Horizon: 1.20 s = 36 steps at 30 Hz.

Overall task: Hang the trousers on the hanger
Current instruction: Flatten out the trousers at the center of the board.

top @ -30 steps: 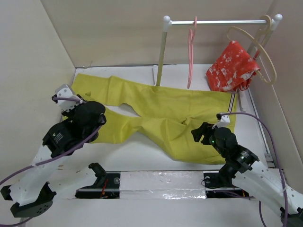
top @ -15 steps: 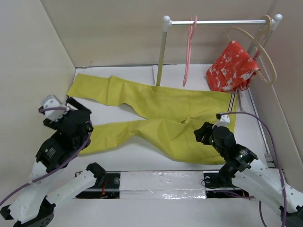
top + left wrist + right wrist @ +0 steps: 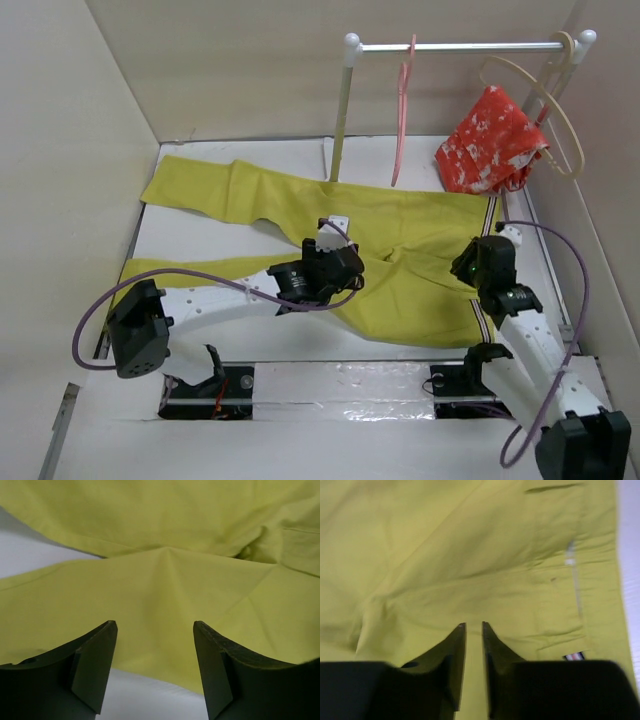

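Note:
The mustard-yellow trousers (image 3: 400, 215) lie spread flat on the table, legs to the left and striped waistband (image 3: 490, 215) to the right. The pink hanger (image 3: 400, 120) hangs from the rail behind them. My left gripper (image 3: 335, 285) (image 3: 155, 625) stands open over the near leg's front edge by the crotch, with nothing between its fingers. My right gripper (image 3: 487, 262) (image 3: 473, 625) is over the seat next to the waistband (image 3: 575, 656). Only a thin slit remains between its jaws, and no cloth is pinched.
A white rail (image 3: 450, 46) on a post (image 3: 340, 120) stands at the back. A large beige hanger (image 3: 560, 130) with a red patterned garment (image 3: 490, 145) hangs at its right end. Walls close the table in on the left, back and right.
My left arm swung from the far left to the middle of the trousers, leaving the near leg flat. My right gripper moved right toward the waistband and its jaws drew together.

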Each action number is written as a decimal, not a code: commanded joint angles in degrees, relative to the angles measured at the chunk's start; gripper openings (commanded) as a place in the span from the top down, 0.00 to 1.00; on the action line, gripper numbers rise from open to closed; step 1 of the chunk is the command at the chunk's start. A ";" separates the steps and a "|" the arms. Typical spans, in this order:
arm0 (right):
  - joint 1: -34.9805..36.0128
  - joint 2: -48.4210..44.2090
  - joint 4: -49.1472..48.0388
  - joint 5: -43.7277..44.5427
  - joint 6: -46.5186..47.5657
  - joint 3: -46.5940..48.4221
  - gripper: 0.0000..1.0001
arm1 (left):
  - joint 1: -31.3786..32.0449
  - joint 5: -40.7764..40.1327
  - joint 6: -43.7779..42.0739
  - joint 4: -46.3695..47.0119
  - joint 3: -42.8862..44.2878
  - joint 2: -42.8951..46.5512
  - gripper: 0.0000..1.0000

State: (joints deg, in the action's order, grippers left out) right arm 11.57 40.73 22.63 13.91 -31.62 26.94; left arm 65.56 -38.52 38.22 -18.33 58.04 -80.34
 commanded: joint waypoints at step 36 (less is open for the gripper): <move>-39.52 30.09 -7.17 -9.00 5.59 18.40 1.00 | -6.94 27.80 -6.58 31.16 -32.55 26.19 0.23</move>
State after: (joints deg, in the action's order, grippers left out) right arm -27.40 69.28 16.97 -2.31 -26.92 37.52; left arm 58.76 -12.27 31.35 10.92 25.93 -56.58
